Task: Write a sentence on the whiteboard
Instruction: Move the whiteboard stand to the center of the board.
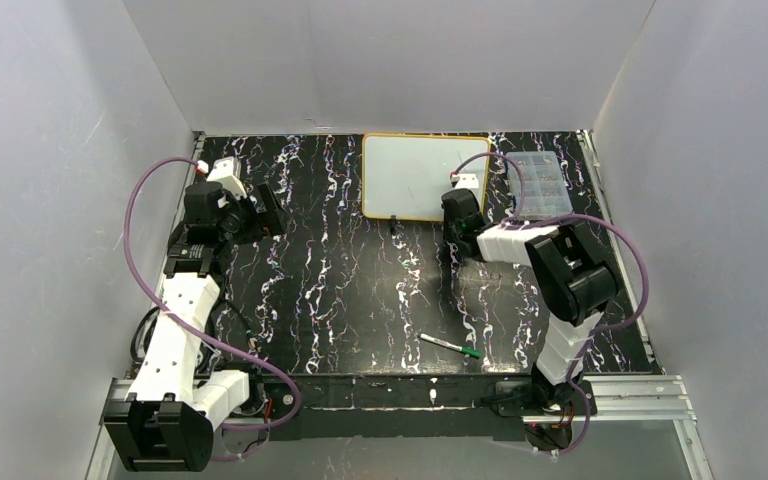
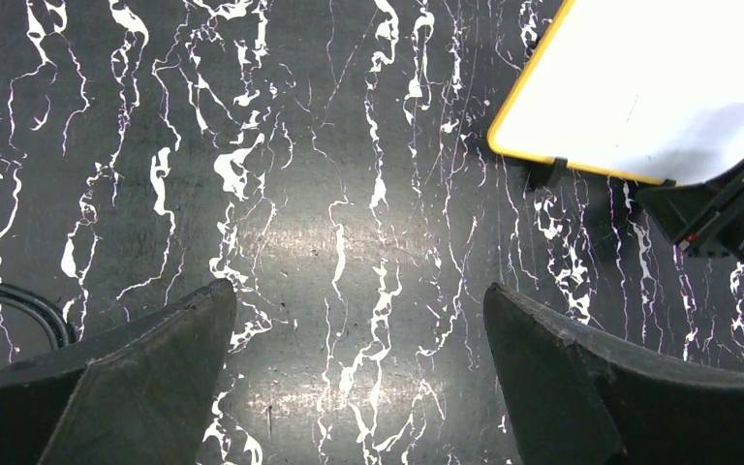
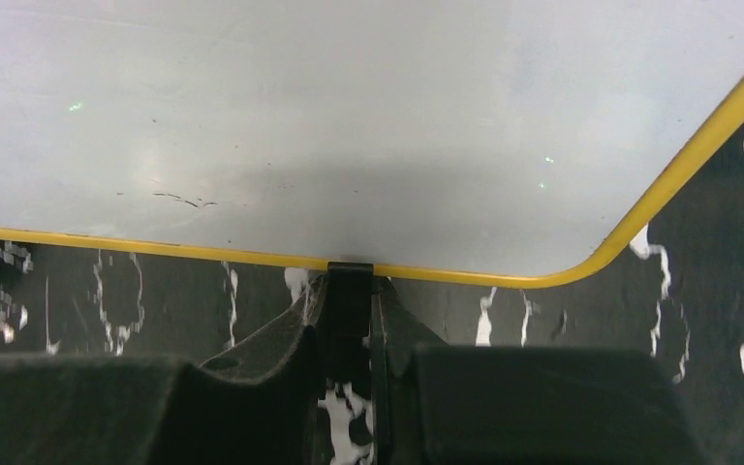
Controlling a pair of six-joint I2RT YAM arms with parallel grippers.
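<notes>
Fingers on the left arm (image 1: 268,212) stand wide and hold nothing, hovering over bare desk (image 1: 340,290). From them the whiteboard (image 1: 420,175) lies off to the right and a little beyond, flat on the desk at the far side. Its yellow frame shows in the upper right of my left wrist view.

Board face reads blank bar a few faint specks and scratches. No sentence on it.

At the board's near edge, toward its right corner, sit the right fingers (image 1: 458,208). Wrist view shows them drawn narrow around a black clip foot (image 3: 349,281), which stands between them. Looks like a grip, though I can't confirm how firm.

Green-ended marker (image 1: 450,345) lies well behind the right fingers, back toward the arm bases, touched by neither arm. Clear compartment box (image 1: 540,185) rests just right of the right fingers, beside the board.

My read: the step in hand is setting or steadying the board, and writing has not begun. Next move calls for the pen. The left arm is free, so I'd send it back and rightward to the marker and close across the barrel. Cap state too small to tell.
</notes>
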